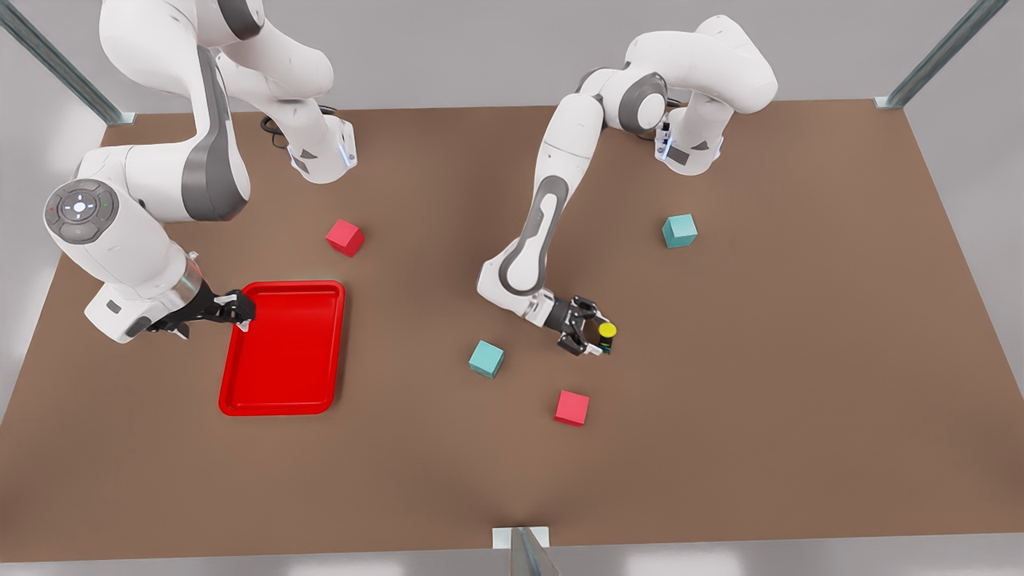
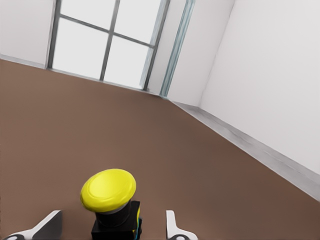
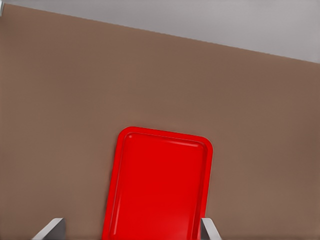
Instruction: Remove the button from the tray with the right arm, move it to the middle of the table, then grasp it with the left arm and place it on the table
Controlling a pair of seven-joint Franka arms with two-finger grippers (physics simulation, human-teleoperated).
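Button (image 1: 607, 331) sits near mid-tabletop, a bit toward the front view's right, out of the tray (image 1: 282, 400). Yellow cap up, black body under it, so its axis is upright; looks like it rests on the tabletop (image 1: 760, 416), tho contact w/ the surface isn't certain from the front view. Left hand (image 1: 590, 334) is right at it: in the left wrist view the button (image 2: 111, 200) stands between the two fingertips (image 2: 172, 225), w/ clear gaps on both sides, so that hand is open and not gripping. The hand reaches in low and nearly level from the front view's left, so the button lies straight ahead between the fingers, toward the front view's right. Left hand is by far the nearer one. Right hand (image 1: 232, 308) is well apart, hanging over the tray's far corner on the front view's left; right wrist view shows its fingertips (image 3: 50, 229) spread wide w/ nothing between, tray (image 3: 112, 200) bare beneath. That arm waits. Judgement: handover part looks done, button on or about on the tabletop, left hand either just let go or about to close, can't tell which. Around it: teal cube (image 1: 486, 358) and red cube (image 1: 572, 408) near, another teal cube (image 1: 679, 230) and red cube (image 1: 345, 238) further off, none touching the button.
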